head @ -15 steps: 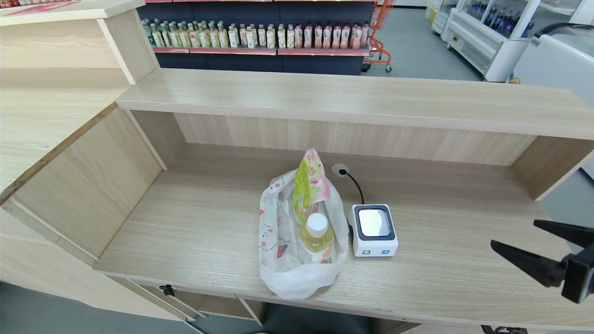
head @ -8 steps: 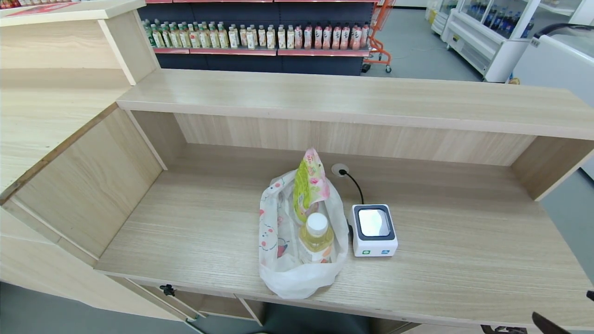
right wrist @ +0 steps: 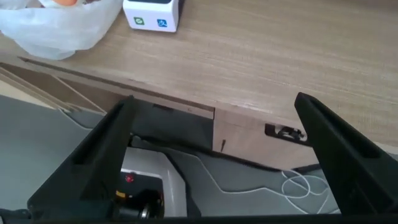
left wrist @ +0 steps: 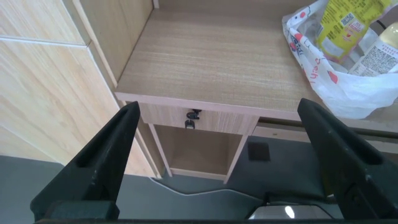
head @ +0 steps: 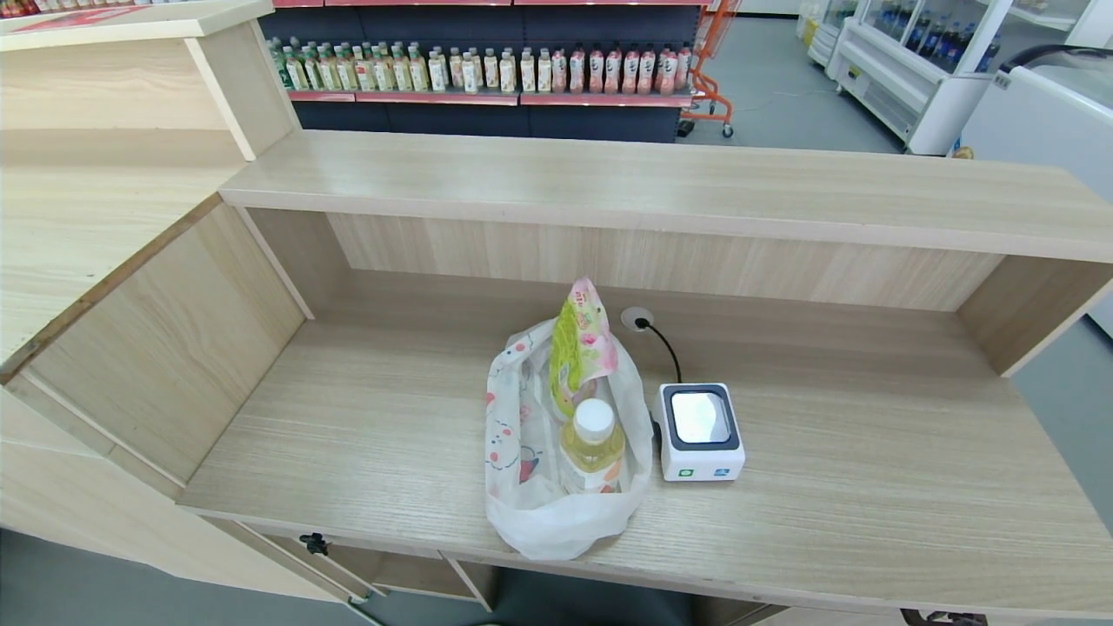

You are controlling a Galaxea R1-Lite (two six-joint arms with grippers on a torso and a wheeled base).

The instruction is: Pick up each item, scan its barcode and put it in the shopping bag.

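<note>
We see the bag (head: 539, 522) standing on the table (head: 869, 496), its mouth open upward. Inside it a green pouch (head: 581, 339) stands upright, with a white-capped bottle (head: 594, 445) just in front of it, nearer the robot. The scanner (head: 701, 432) sits just beside the bag on the robot's right, and its cable (head: 665, 343) runs back to a hole in the table. Our left tool (left wrist: 219, 109) is spread wide and empty, off the table's near edge. The right tool (right wrist: 214, 99) is likewise released, holding nothing.
</note>
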